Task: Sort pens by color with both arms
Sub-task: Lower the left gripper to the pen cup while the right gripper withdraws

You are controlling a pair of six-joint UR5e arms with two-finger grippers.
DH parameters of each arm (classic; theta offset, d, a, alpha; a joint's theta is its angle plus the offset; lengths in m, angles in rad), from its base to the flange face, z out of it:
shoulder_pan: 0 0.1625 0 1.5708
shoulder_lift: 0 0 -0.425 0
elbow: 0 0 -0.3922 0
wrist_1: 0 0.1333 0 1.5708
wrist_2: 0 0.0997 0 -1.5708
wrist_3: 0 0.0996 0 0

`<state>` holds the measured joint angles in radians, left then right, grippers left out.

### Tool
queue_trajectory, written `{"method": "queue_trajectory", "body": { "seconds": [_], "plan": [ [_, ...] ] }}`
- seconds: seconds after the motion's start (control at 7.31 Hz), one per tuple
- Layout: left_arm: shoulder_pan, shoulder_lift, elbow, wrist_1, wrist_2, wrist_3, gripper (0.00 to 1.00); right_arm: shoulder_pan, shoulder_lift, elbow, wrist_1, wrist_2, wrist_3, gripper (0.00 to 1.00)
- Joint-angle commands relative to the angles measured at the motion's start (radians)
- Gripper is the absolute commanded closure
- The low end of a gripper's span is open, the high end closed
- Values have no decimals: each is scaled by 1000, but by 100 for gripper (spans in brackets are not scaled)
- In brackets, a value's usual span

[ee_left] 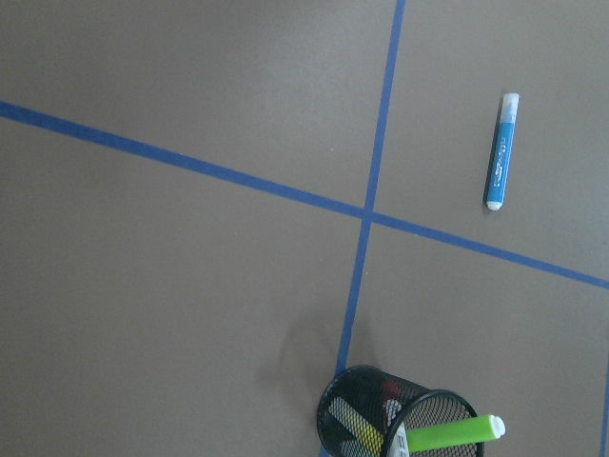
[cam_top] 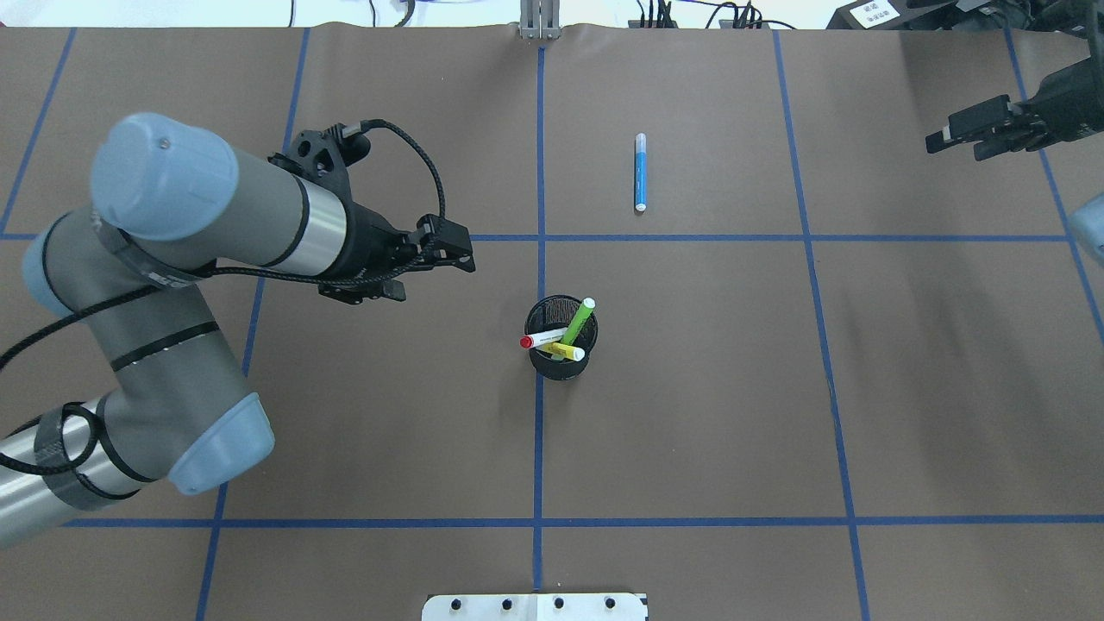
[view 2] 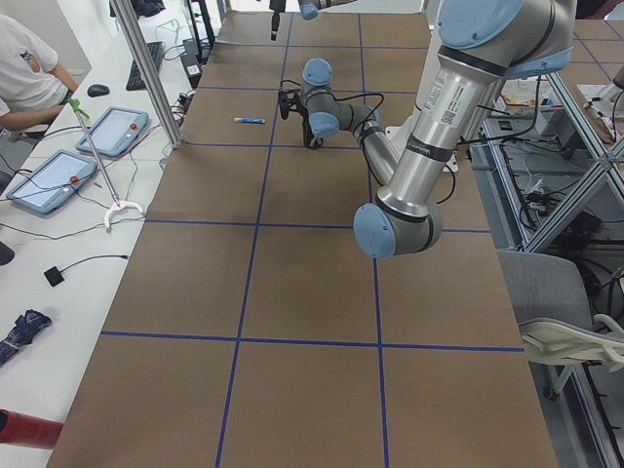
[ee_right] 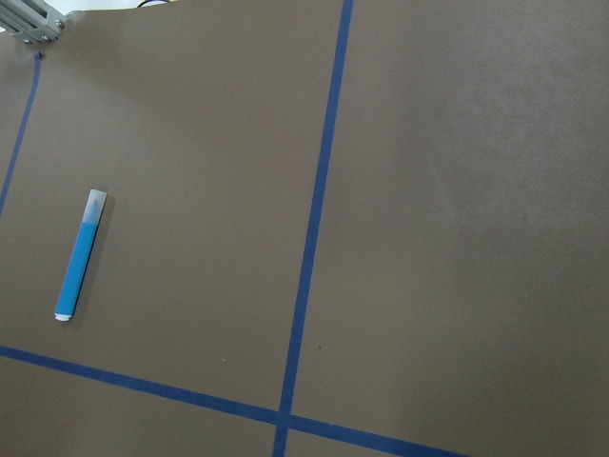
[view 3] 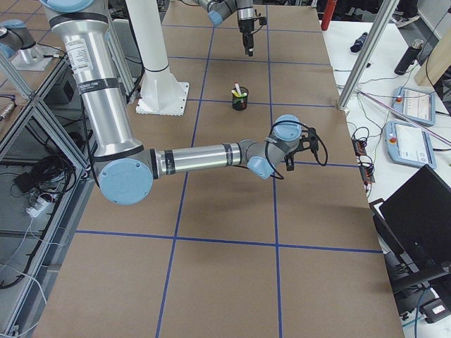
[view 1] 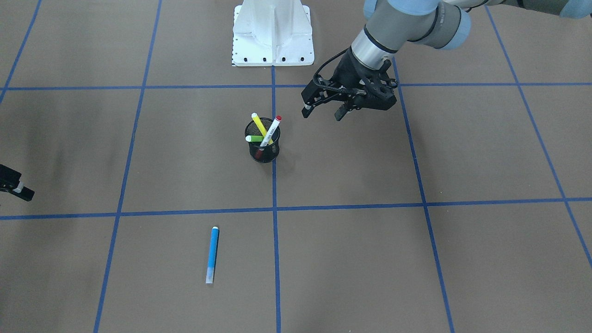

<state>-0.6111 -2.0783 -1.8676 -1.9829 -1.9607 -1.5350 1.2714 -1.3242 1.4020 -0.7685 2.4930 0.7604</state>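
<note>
The left arm (cam_top: 216, 216) extends over the tabletop (cam_top: 776, 388), jaws released and empty, near a black mesh cup (cam_top: 559, 369) holding the green pen (cam_top: 580, 319), yellow pen (cam_top: 565, 350) and red-capped pen (cam_top: 542, 340), their lower ends hidden. Well apart, the blue pen (cam_top: 640, 172) lies flat, its print unreadable. The right arm (cam_top: 1091, 224), jaws spread and empty, is cut off at the edge.

The mesh cup (view 1: 273, 150) partly hides three pens' (view 1: 259, 124) lower ends, and the picture edge crops the right hand (view 1: 18, 185).
</note>
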Motion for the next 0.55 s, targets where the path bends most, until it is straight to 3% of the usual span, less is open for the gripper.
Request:
{"method": "queue_trajectory", "body": {
  "seconds": [0.0, 0.14, 0.41],
  "plan": [
    [95, -69, 60, -24, 39, -11, 1, 13, -12, -12, 0, 10, -16, 1],
    [109, -110, 108, -21, 43, -58, 1, 13, -30, -12, 2, 9, -19, 1],
    [117, -112, 128, -19, 148, -76, 0, 11, -32, -12, 2, 6, -18, 1]
  ]
}}
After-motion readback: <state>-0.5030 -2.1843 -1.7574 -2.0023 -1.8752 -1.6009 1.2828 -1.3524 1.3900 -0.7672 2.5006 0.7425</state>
